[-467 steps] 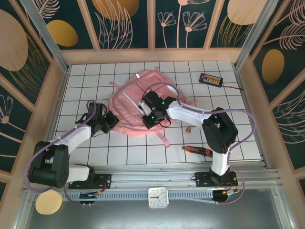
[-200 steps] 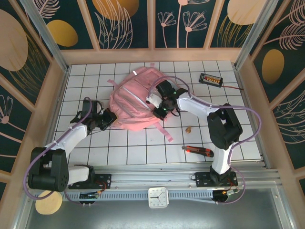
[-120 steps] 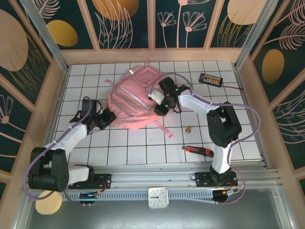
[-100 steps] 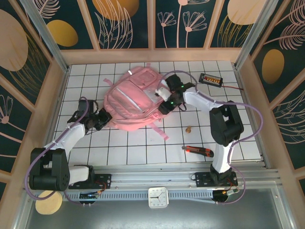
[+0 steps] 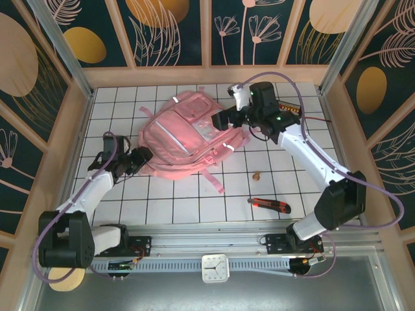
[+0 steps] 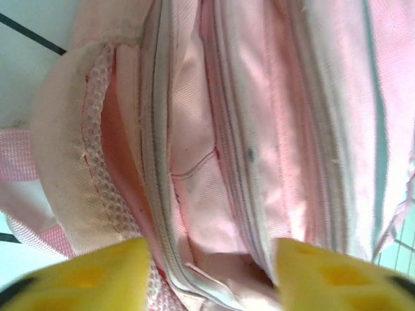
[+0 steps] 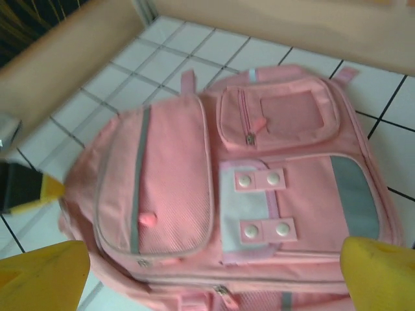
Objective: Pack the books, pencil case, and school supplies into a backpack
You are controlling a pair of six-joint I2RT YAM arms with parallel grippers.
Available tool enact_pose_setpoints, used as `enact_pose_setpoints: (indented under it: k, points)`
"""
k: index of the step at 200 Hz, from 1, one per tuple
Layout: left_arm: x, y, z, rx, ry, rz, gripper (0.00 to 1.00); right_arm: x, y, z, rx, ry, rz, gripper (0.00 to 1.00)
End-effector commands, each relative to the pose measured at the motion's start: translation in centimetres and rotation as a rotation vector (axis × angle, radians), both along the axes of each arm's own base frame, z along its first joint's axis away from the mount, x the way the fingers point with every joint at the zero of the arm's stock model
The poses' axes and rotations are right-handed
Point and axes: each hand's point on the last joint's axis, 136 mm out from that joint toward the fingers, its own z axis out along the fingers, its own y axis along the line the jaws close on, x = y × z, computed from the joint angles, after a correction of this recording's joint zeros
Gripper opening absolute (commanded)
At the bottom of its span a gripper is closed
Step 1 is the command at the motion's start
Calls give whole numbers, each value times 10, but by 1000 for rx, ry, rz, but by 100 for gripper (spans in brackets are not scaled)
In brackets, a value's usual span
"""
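Though both spread, left gripper beside the backpack, right gripper above it.

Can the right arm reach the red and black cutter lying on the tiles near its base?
Probably yes. The cutter lies alone on the bare table, nothing over it, and the right tool hangs open and empty above the backpack. Reaching it means folding back towards the near edge.

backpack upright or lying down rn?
Lying flat, front side up. The backpack sprawls on the tiled table, and the right wrist view shows its front pockets and snaps facing up.
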Motion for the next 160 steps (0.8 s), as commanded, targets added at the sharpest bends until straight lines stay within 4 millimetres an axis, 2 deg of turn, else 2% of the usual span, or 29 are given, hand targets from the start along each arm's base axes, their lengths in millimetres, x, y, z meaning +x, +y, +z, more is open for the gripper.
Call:
enact_pose_setpoints:
  k: [1, 17, 35, 53, 69, 83, 98, 106, 117, 134, 160]
  points:
    - [-7, 8, 17, 57, -28, -8, 99, 6, -11, -14, 130, 85, -139, 99]
    - [-13, 16, 27, 119, -44, -8, 99, 6, -26, -7, 181, 56, -208, 99]
    - [-14, 28, 55, 221, -125, -8, 99, 4, -51, 11, 200, -68, -306, 99]
    - [-11, 48, 87, 345, -210, 39, 99, -1, -85, 26, 176, -228, -408, 99]
    - [-6, 68, 107, 445, -258, 111, 99, 0, -124, 21, 108, -275, -533, 99]
    - [1, 85, 116, 518, -312, 193, 99, 5, -160, 7, 25, -263, -608, 99]
    - [11, 88, 119, 540, -421, 219, 99, 12, -199, -18, -49, -233, -674, 99]
    - [16, 86, 113, 547, -465, 213, 99, 14, -220, -34, -75, -221, -723, 99]
    - [20, 92, 103, 577, -494, 235, 99, 15, -237, -55, -72, -213, -738, 99]
    - [25, 101, 86, 632, -504, 267, 99, 15, -251, -82, -51, -246, -748, 99]
    - [38, 105, 84, 709, -560, 259, 99, 15, -253, -116, -63, -309, -735, 99]
